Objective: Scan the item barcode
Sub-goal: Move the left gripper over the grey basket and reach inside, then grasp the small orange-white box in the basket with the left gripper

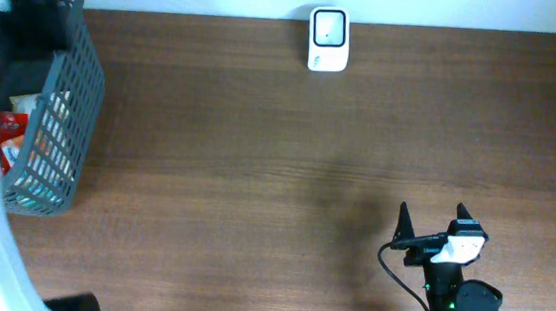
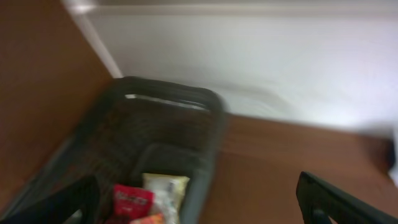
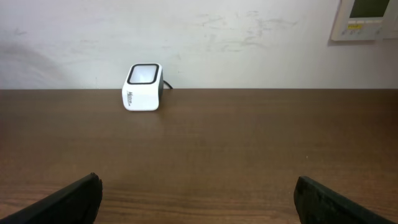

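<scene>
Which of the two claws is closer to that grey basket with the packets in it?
Left. The left gripper hangs just over the grey basket, looking down into it; the right gripper sits far off across the table, on the opposite side.

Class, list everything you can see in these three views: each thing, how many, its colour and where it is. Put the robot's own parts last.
table: one, dark brown wood, fills the overhead view
basket: one, grey mesh, left end of the table
red packet: one, red, inside the basket
pale yellow packet: one, pale yellow, inside the basket beside the red one
scanner: one, white, far edge of the table, near the middle
wall panel: one, off-white, on the wall, upper right
left gripper: one, black fingers, open, above the basket
right gripper: one, black fingers, open, near right, facing the scanner
</scene>
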`<act>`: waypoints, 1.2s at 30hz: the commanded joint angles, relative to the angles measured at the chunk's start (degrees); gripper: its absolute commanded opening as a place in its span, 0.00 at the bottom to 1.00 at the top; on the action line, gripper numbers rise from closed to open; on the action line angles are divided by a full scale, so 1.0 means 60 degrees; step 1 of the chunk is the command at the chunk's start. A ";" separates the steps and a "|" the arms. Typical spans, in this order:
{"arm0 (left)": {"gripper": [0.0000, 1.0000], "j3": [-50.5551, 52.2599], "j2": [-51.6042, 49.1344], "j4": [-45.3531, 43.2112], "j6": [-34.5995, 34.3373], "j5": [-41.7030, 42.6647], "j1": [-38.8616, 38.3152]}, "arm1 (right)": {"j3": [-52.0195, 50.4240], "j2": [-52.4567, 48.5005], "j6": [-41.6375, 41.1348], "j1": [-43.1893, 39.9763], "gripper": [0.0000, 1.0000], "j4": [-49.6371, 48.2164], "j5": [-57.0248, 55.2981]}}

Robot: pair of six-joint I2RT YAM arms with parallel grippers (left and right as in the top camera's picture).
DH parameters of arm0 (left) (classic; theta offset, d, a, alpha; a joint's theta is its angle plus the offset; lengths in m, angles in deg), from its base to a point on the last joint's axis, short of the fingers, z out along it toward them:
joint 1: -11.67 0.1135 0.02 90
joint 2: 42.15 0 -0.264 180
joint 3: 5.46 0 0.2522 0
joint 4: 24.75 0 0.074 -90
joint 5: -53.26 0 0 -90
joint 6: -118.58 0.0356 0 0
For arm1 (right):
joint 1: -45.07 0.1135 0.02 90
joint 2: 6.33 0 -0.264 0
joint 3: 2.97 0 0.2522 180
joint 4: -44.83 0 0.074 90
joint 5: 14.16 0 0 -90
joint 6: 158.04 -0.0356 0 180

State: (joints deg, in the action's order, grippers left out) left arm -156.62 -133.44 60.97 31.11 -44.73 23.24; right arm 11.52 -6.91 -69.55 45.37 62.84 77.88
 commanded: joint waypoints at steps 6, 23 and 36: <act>0.99 -0.0616 -0.1366 -0.0382 -0.1810 0.1847 0.4084 | -0.0069 0.0062 -0.0033 -0.0055 0.98 0.0018 0.0022; 0.99 -0.0576 -0.4495 0.0452 -0.1639 0.3075 0.4641 | -0.0069 0.0062 -0.0033 -0.0055 0.98 0.0018 0.0022; 0.99 -0.0543 -0.5727 0.1093 -0.0867 0.2495 0.4156 | -0.0069 0.0062 -0.0033 -0.0055 0.98 0.0018 0.0022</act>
State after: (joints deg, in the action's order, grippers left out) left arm -159.57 -166.35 67.00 22.30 -29.23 50.19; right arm 11.52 -6.91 -69.55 45.37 62.84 77.88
